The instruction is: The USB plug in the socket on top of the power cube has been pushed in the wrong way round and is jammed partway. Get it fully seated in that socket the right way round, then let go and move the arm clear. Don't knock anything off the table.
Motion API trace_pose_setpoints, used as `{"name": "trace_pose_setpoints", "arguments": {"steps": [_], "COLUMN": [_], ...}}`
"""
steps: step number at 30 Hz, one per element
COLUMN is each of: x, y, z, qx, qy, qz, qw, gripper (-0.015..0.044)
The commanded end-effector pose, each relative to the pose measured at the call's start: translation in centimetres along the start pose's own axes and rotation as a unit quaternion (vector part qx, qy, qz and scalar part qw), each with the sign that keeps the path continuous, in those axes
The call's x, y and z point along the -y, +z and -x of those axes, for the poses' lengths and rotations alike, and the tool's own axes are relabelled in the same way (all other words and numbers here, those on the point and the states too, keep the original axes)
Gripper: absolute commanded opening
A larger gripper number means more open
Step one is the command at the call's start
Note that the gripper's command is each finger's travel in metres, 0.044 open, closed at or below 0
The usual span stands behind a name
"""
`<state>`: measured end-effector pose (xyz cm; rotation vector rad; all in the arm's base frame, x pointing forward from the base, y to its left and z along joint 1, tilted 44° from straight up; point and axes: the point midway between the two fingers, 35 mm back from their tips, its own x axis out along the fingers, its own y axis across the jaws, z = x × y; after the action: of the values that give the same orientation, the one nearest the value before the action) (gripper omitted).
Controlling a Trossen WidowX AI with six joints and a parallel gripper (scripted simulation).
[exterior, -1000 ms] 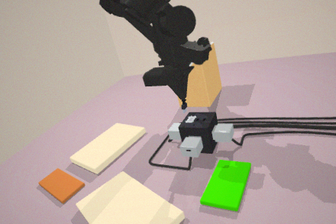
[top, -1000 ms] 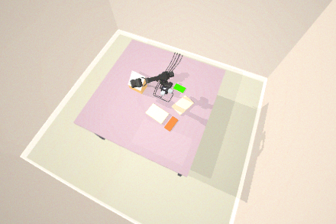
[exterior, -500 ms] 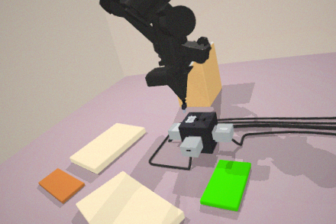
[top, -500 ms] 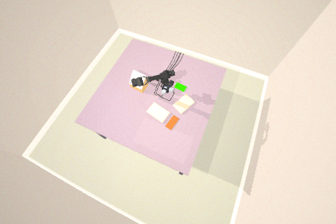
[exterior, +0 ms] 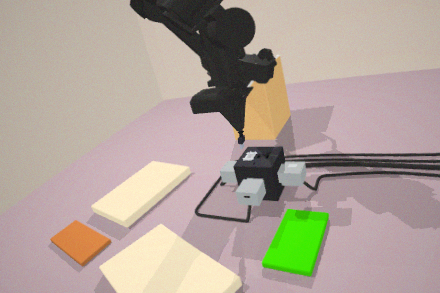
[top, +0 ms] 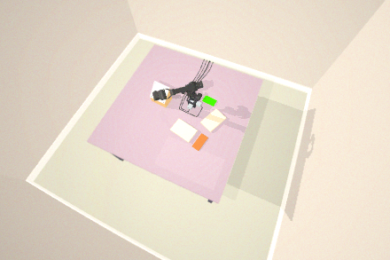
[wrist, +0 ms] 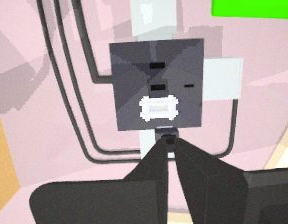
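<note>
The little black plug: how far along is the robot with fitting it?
Done: the plug is out of the socket, held above the power cube.
In hand: the gripper is shut on it, presumably lining it up.
Left: seating it the right way round, letting go and moving clear.

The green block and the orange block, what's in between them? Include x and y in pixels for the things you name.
A flat cream block [top: 214,121] [exterior: 167,263] lies between the green one [top: 209,100] [exterior: 298,242] and the orange one [top: 200,142] [exterior: 80,242]. The top and exterior views both show it.
</note>
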<state>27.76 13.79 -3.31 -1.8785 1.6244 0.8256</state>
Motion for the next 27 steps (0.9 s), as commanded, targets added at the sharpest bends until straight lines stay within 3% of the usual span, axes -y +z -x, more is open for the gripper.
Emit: {"name": "trace_pose_setpoints", "arguments": {"steps": [1, 27], "x": [-0.13, -0.15], "y": [0.04, 0.16], "z": [-0.10, -0.41], "qx": [0.003, 0.012], "qy": [0.002, 0.002], "qz": [0.002, -0.001], "qw": [1.000, 1.000], "gripper": [0.0000, 0.0000]}}
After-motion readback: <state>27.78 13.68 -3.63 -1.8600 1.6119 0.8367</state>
